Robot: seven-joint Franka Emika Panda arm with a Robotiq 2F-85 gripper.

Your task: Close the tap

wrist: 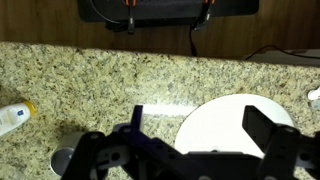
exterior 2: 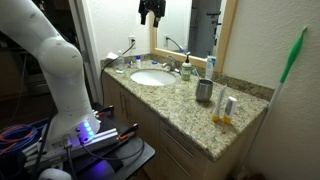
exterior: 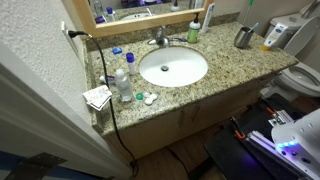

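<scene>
My jaws hang spread wide, high at the frame's top in an exterior view, probably to drop over the tap (exterior: 160, 38), which stands behind the basin (exterior: 173, 67) on the counter (exterior: 230, 62), upper middle.

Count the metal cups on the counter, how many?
1. The metal cup stands on the speckled counter, apart from the white basin, toward the back wall. Small clutter might hide others.

Exterior views high and oblique, wrist overhead, shared basin (exterior: 173, 67)
</scene>
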